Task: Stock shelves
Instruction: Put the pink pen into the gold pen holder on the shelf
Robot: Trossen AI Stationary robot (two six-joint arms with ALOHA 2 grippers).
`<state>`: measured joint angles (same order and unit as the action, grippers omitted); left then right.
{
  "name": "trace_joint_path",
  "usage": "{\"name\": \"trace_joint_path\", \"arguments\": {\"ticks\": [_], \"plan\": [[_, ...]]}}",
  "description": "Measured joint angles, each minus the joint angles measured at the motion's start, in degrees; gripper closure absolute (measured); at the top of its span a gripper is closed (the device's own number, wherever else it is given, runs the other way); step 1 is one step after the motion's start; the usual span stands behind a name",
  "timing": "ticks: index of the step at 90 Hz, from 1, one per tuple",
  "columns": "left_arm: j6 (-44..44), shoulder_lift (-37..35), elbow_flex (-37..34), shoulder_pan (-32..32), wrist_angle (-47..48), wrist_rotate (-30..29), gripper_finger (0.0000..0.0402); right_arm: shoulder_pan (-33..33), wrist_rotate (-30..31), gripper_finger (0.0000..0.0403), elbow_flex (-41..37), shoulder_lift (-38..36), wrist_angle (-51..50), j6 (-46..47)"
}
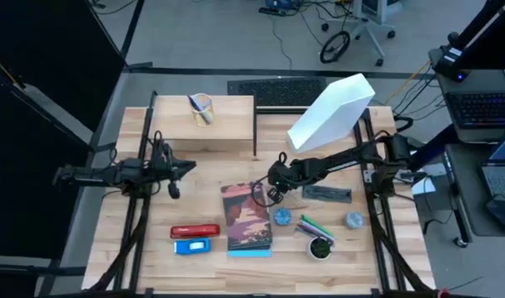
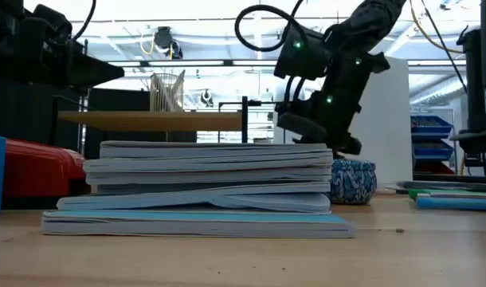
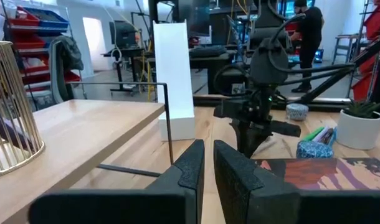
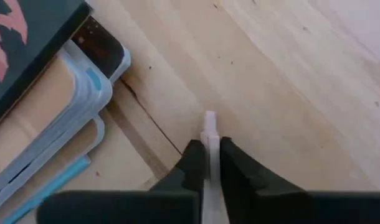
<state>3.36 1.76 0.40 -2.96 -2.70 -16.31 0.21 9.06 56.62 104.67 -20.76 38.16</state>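
Observation:
The low wood shelf (image 1: 228, 132) stands at the far left of the table, with a wire cup (image 1: 201, 108) on it. The white file holder (image 1: 331, 112) stands to its right. A stack of books (image 1: 247, 217) lies at the table's middle. My right gripper (image 1: 273, 189) hangs just off the stack's far right corner, pointing down, shut on a thin pale strip (image 4: 210, 127). My left gripper (image 1: 186, 169) waits shut at the left, level, nothing between its fingers (image 3: 193, 168). My right gripper pinches the thin pale strip between its two fingers, seen edge-on. The fingers (image 4: 193, 158) come from above, pointing down at the tabletop. The strip's free end (image 4: 210, 117) sticks out past the fingertips; whether it touches the wood I cannot tell.
A red stapler (image 1: 194, 230) and a blue case (image 1: 192, 246) lie left of the books. To the right are a patterned pot (image 1: 283, 217), pens (image 1: 315, 225), a small plant (image 1: 320, 247), a dark case (image 1: 327, 193) and a grey round thing (image 1: 354, 219).

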Motion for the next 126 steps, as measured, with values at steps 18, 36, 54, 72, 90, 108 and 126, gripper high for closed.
{"name": "trace_joint_path", "arguments": {"ticks": [18, 36, 54, 72, 90, 108, 126], "plan": [[0.0, 0.0, 0.0, 0.0, 0.0, 0.0, 0.0379, 0.0, -1.0, 0.0394, 0.1, -1.6, -0.5, -0.3], [0.0, 0.0, 0.0, 0.0, 0.0, 0.0, 0.0379, -1.0, -1.7, 0.0403, 1.9, -5.8, -2.1, -2.3], [0.0, 0.0, 0.0, 0.0, 0.0, 0.0, 0.0379, -2.7, -2.2, 0.0403, 4.8, -9.4, -3.0, -5.7], [0.0, 0.0, 0.0, 0.0, 0.0, 0.0, 0.0379, -5.0, -1.9, 0.0403, 10.6, -11.0, -3.3, -10.1], [0.0, 0.0, 0.0, 0.0, 0.0, 0.0, 0.0379, -7.6, -1.7, 0.0403, 18.2, -11.1, 2.9, -15.7], [0.0, 0.0, 0.0, 0.0, 0.0, 0.0, 0.0379, -11.0, -1.5, 0.0403, 20.9, -10.6, 22.6, -17.7], [0.1, 0.0, 0.0, 0.0, 0.0, 0.0, 0.0379, -13.8, -1.5, 0.0403, 21.0, -6.8, 44.9, -17.9]]}}
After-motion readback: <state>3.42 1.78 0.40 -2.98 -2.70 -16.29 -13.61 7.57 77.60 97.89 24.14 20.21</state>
